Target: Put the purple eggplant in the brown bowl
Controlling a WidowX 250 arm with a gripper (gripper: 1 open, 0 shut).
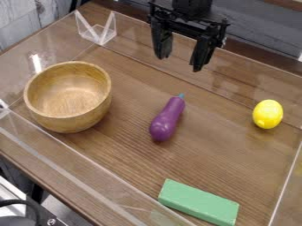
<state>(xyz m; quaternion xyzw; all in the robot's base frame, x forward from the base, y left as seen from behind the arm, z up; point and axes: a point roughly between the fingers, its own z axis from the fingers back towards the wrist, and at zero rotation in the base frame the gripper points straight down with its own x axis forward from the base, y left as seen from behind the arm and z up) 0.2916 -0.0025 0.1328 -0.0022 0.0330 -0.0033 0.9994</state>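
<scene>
Your pincer (186, 46) hangs at the far centre of the worktop (224, 163), fingers spread and holding nothing. The purple eggplant (167, 119) lies mid-worktop, stem pointing far. The brown bowl (69, 95) sits to its left, apart. A yellow lemon (268, 114) rests right; a green block (199, 201) lies near.

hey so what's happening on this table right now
A robot arm's tool hangs open above the back of the wooden table, holding nothing. The purple eggplant lies on the table to the right of the brown bowl, which is empty. A yellow lemon and a green block sit untouched.
</scene>
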